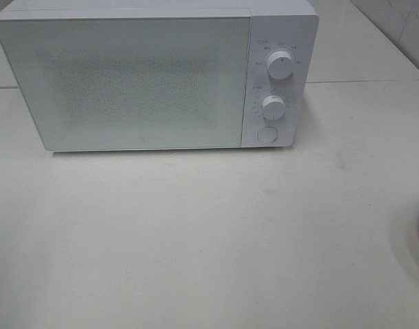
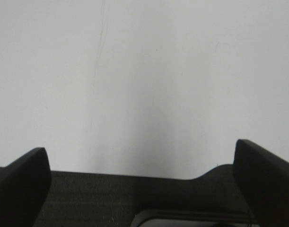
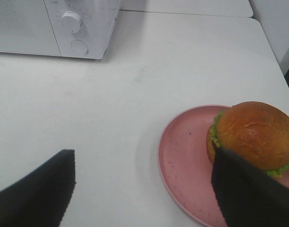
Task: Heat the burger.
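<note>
Microwave (image 1: 154, 75) doors were shut when we looked; the white oven stood at the far side of the pale table (image 1: 209, 233), its two knobs and round button on its right. We saw the burger (image 3: 253, 135) sitting on a pink plate (image 3: 182, 165) at the table's right edge. Our right gripper (image 3: 144, 189) hung spread wide above the plate, holding nothing. Our left gripper (image 2: 144, 179) gaped fully over bare table.
</note>
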### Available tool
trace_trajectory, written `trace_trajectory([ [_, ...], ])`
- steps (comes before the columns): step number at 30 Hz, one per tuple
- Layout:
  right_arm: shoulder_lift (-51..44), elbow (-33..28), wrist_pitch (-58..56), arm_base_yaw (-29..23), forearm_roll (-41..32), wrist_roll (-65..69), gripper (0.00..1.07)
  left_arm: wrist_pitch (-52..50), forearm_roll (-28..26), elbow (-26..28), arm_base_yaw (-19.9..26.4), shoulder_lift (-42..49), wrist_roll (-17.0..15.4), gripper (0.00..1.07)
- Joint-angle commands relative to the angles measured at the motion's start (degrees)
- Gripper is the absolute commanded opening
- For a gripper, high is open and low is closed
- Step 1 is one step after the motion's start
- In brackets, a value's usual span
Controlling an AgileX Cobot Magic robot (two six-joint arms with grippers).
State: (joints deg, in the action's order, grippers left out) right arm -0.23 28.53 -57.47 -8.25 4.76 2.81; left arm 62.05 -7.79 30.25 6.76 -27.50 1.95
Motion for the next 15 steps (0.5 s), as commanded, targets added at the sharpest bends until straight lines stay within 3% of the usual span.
trace_trajectory([
  [1,-1.5,-0.1,0.3,0.2,0.1,-0.6,0.76,-0.9,0.1,-0.5,-0.1,3.9,-0.3,1.01],
  [15,-1.5,-0.1,0.3,0.2,0.1,-0.6,0.76,-0.7,0.6,-0.7,-0.4,15.7,-0.1,1.01],
])
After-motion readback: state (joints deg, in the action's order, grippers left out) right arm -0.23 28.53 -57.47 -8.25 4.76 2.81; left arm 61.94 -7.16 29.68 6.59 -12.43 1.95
